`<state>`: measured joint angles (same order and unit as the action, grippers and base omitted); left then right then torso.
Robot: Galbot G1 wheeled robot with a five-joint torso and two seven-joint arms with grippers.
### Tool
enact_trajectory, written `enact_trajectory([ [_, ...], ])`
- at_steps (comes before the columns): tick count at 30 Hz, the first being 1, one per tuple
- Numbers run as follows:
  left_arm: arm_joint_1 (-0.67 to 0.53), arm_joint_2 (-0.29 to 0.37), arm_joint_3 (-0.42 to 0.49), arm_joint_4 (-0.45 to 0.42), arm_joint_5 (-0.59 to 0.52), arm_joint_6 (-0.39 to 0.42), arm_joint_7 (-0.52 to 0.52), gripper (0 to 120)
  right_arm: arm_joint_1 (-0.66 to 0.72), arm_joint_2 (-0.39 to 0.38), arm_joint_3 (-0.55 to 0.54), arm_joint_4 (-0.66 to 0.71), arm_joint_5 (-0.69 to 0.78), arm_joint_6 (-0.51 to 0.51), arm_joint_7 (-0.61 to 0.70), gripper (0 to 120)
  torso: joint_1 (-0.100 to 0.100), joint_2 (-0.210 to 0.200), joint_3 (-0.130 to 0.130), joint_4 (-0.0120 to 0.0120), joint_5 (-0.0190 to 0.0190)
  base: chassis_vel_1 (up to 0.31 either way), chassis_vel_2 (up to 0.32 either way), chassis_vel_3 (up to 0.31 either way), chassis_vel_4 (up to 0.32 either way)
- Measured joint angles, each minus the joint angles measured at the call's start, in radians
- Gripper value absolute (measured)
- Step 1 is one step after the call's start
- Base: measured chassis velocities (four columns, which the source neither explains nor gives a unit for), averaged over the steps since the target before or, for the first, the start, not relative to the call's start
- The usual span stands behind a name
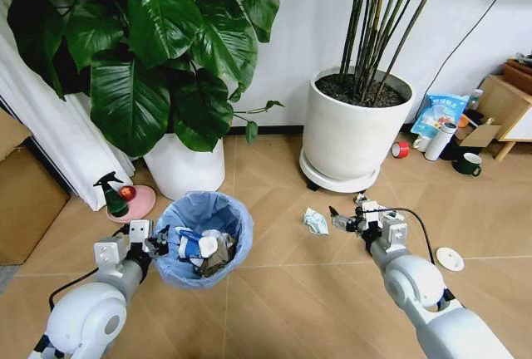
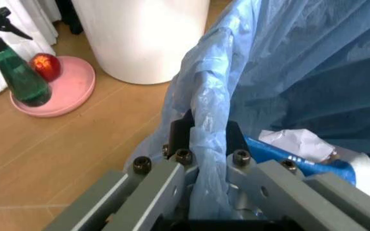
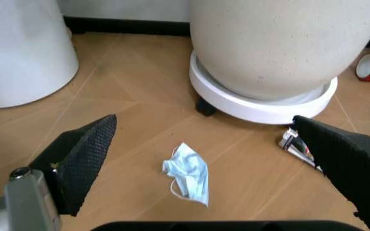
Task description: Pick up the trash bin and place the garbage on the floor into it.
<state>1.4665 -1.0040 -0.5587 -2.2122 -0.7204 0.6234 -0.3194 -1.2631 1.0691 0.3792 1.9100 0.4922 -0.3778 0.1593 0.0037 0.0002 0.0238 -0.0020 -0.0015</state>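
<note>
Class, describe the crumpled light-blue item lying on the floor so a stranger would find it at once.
Start at the big white pot holding the tall thin stems, on its wheeled base. On the bare floor in front of it, toward the trash bin, lies the face mask, just left of the right hand's open fingers. It is soft, pale blue and has ear loops.

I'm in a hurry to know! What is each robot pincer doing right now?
Left pincer: closed on the trash bin rim and bag.
Right pincer: open, holding nothing, above a crumpled blue piece of garbage.
</note>
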Motion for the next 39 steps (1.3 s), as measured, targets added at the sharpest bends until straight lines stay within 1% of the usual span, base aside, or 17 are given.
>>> enact_trajectory([
  [2, 0.011, 0.000, -0.002, -0.007, 0.004, -0.001, 0.002, 0, -0.024, 0.021, 0.021, -0.029, -0.018, 0.015, -0.006, 100, 0.000, 0.000, 0.000, 0.0000, -0.0004, -0.095, 0.122, 0.119, -0.105],
  [4, 0.016, 0.001, -0.004, -0.010, 0.008, -0.002, 0.002, 0, -0.042, 0.040, 0.023, -0.048, -0.027, 0.022, -0.014, 100, 0.000, 0.000, 0.001, -0.0007, 0.0024, -0.120, 0.175, 0.136, -0.125],
  [5, 0.019, 0.000, -0.005, -0.012, 0.009, -0.002, 0.002, 0, -0.044, 0.044, 0.028, -0.054, -0.030, 0.027, -0.015, 100, 0.000, 0.000, 0.000, 0.0002, 0.0021, -0.161, 0.141, 0.138, -0.125],
  [6, 0.020, 0.000, -0.005, -0.014, 0.010, -0.003, 0.002, 0, -0.045, 0.048, 0.028, -0.058, -0.031, 0.030, -0.015, 100, 0.000, 0.000, 0.000, -0.0002, -0.0002, -0.161, 0.141, 0.162, -0.156],
  [8, 0.022, -0.001, -0.005, -0.015, 0.010, -0.003, 0.003, 0, -0.045, 0.051, 0.027, -0.065, -0.032, 0.032, -0.015, 100, 0.000, 0.000, 0.000, -0.0003, -0.0006, -0.141, 0.128, 0.154, -0.145],
  [9, 0.023, -0.001, -0.006, -0.018, 0.011, -0.004, 0.002, 0, -0.044, 0.053, 0.024, -0.069, -0.033, 0.034, -0.016, 100, 0.000, 0.000, 0.000, -0.0001, 0.0020, -0.121, 0.123, 0.147, -0.134],
  [11, 0.024, -0.001, -0.007, -0.020, 0.011, -0.004, 0.002, 0, -0.042, 0.054, 0.021, -0.073, -0.033, 0.036, -0.016, 100, 0.000, 0.000, 0.000, -0.0001, 0.0020, -0.124, 0.123, 0.136, -0.137],
  [13, 0.027, -0.001, -0.009, -0.020, 0.011, -0.004, 0.002, 0, -0.036, 0.057, 0.013, -0.085, -0.033, 0.038, -0.015, 100, 0.000, 0.000, 0.000, -0.0001, -0.0002, -0.104, 0.130, 0.135, -0.123],
  [15, 0.027, 0.000, -0.012, -0.023, 0.011, -0.005, 0.001, 0, -0.031, 0.061, 0.003, -0.097, -0.035, 0.040, -0.015, 100, 0.000, 0.000, 0.000, -0.0001, 0.0015, -0.118, 0.127, 0.130, -0.118],
  [18, 0.027, 0.000, -0.013, -0.023, 0.011, -0.005, 0.001, 0, -0.026, 0.063, -0.007, -0.110, -0.036, 0.040, -0.014, 100, 0.000, 0.000, 0.000, -0.0004, -0.0001, -0.120, 0.120, 0.112, -0.110],
  [20, 0.027, 0.000, -0.013, -0.023, 0.011, -0.005, 0.000, 0, -0.018, 0.065, -0.019, -0.131, -0.037, 0.041, -0.014, 100, 0.000, 0.000, 0.000, -0.0003, 0.0015, -0.109, 0.094, 0.111, -0.085],
  [22, 0.027, 0.000, -0.013, -0.023, 0.011, -0.005, 0.000, 0, -0.008, 0.065, -0.026, -0.146, -0.037, 0.042, -0.014, 100, 0.000, 0.000, 0.000, -0.0002, 0.0009, -0.102, 0.095, 0.112, -0.074],
  [23, 0.027, 0.000, -0.012, -0.024, 0.010, -0.005, 0.000, 0, 0.005, 0.065, -0.033, -0.166, -0.035, 0.045, -0.015, 100, 0.000, 0.000, 0.000, -0.0001, 0.0000, -0.087, 0.096, 0.078, -0.079],
  [26, 0.027, 0.001, -0.012, -0.029, 0.009, -0.005, -0.001, 0, 0.037, 0.065, -0.055, -0.224, -0.029, 0.052, -0.030, 100, 0.000, 0.000, 0.000, -0.0003, 0.0014, -0.060, 0.050, 0.053, -0.068],
  [28, 0.027, 0.003, -0.013, -0.032, 0.007, -0.005, -0.001, 0, 0.078, 0.068, -0.077, -0.300, -0.023, 0.056, -0.061, 100, 0.000, 0.000, 0.000, -0.0003, 0.0001, 0.000, 0.000, 0.000, 0.000],
  [32, 0.028, 0.006, -0.017, -0.035, 0.005, -0.005, -0.002, 0, 0.141, 0.080, -0.122, -0.426, -0.027, 0.072, -0.120, 100, 0.000, 0.000, 0.000, -0.0002, 0.0014, 0.000, 0.000, 0.000, 0.000],
  [39, 0.033, 0.007, -0.017, -0.041, 0.005, -0.006, -0.003, 0, 0.271, 0.152, -0.200, -0.670, -0.091, 0.129, -0.212, 100, 0.000, 0.000, 0.000, -0.0001, 0.0007, 0.000, 0.000, 0.000, 0.000],
])
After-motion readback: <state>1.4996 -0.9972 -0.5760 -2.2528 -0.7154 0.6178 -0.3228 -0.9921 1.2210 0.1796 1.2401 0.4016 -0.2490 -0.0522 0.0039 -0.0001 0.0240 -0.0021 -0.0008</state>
